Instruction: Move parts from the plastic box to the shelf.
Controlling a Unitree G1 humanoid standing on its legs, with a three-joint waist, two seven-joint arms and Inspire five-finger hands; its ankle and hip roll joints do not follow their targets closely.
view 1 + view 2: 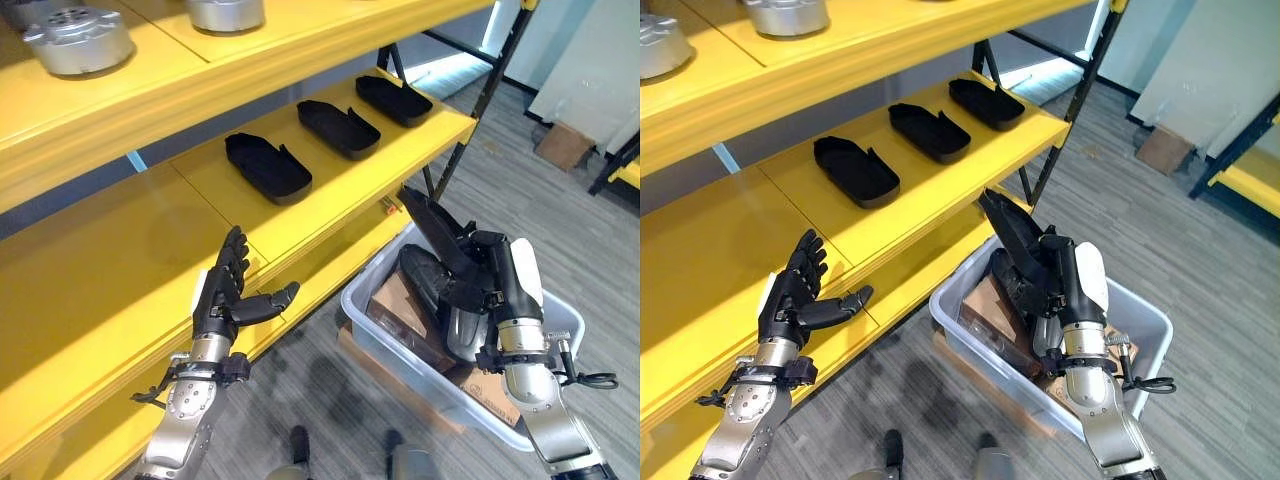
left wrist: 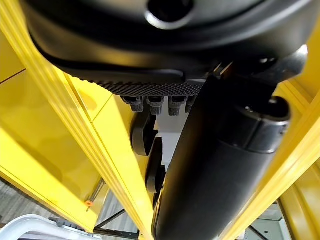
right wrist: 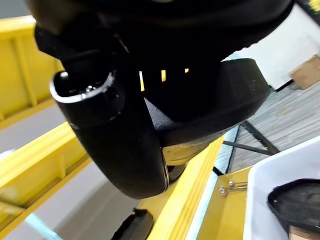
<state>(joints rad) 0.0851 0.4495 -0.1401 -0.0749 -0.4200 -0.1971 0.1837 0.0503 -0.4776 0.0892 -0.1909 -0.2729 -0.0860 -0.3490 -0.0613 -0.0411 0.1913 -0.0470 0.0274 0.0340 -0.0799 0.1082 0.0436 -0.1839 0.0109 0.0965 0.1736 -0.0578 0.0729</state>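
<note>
right hand [image 1: 495, 285] clasps a black part [image 1: 440, 240] above the box [image 1: 560, 310]; left hand [image 1: 225, 295], fingers spread wide, beside the shelf [image 1: 330, 190] bearing three parts [image 1: 267, 165].

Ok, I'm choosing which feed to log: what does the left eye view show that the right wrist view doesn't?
Left eye view: the open left hand, the full row of three shelved parts on the shelf, and metal parts above. Right wrist view: bolts on the shelf frame. Both: the right hand clamping the held part, and the plastic box.
</note>
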